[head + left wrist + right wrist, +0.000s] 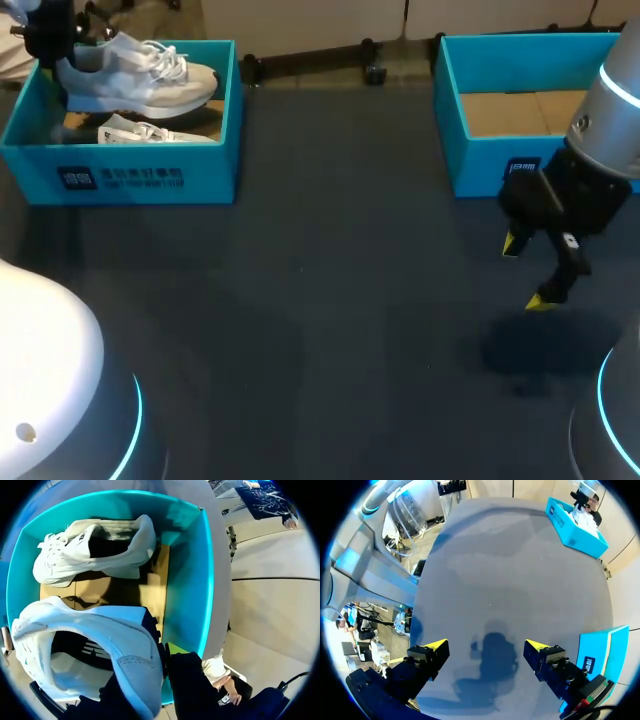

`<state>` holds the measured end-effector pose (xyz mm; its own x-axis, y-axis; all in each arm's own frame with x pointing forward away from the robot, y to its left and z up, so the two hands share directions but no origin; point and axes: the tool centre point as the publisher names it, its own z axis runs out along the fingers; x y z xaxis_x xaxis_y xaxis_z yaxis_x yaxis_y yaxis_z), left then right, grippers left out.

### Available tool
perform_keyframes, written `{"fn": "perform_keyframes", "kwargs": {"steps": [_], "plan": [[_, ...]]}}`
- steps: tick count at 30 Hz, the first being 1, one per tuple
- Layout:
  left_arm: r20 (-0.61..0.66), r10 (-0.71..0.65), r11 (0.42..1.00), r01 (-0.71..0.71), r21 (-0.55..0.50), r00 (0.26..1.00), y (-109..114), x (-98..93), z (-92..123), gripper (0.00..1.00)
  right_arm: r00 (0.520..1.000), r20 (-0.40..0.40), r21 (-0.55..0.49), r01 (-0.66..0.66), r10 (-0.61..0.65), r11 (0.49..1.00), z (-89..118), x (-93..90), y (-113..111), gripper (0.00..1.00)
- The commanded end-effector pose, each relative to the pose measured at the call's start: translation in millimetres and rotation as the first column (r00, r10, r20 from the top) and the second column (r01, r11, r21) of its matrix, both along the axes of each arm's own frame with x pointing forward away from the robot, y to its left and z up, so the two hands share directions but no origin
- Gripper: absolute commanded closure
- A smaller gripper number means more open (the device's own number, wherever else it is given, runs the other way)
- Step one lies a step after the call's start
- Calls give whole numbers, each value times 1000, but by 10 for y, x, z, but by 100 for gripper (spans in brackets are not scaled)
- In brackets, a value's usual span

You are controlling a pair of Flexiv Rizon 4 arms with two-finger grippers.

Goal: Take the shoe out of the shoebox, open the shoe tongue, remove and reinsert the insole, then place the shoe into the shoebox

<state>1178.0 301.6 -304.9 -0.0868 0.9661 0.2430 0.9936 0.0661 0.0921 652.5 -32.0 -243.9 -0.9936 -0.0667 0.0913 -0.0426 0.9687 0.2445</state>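
My left gripper (58, 68) is clamped on the heel of the shoe (140, 75), which hangs just above the left shoebox (130, 178). My right gripper (486, 645) stands open, well apart from that box. Risk: with a heel-only hold, the toe may sag and snag the box wall, or the shoe may slip free.

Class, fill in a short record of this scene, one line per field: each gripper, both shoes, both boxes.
left gripper: shut on the heel end of the lifted sneaker, over the left shoebox
second sneaker: lying inside the left shoebox
right gripper: open, holding nothing, above the table
right box: no shoe visible, bare cardboard floor
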Motion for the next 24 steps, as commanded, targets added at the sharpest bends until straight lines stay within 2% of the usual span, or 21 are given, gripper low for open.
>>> {"fn": "perform_keyframes", "kwargs": {"steps": [1, 14, 24], "plan": [[2, -5, 1000, 5, -4, 1000, 14, -30, -43, 100, 1000, -1, -3, 0, 0, 1000, -10, 6, 10, 0], [3, 3, 1000, -3, -11, 1000, 16, -44, -176, 100, 1000, -1, -3, 0, 0, 1000, -10, 6, 10, 0], [-3, 10, 1000, -10, -10, 1000, 9, 12, -366, 100, 1000, -1, -3, 0, 0, 1000, -10, 6, 10, 0]]}}
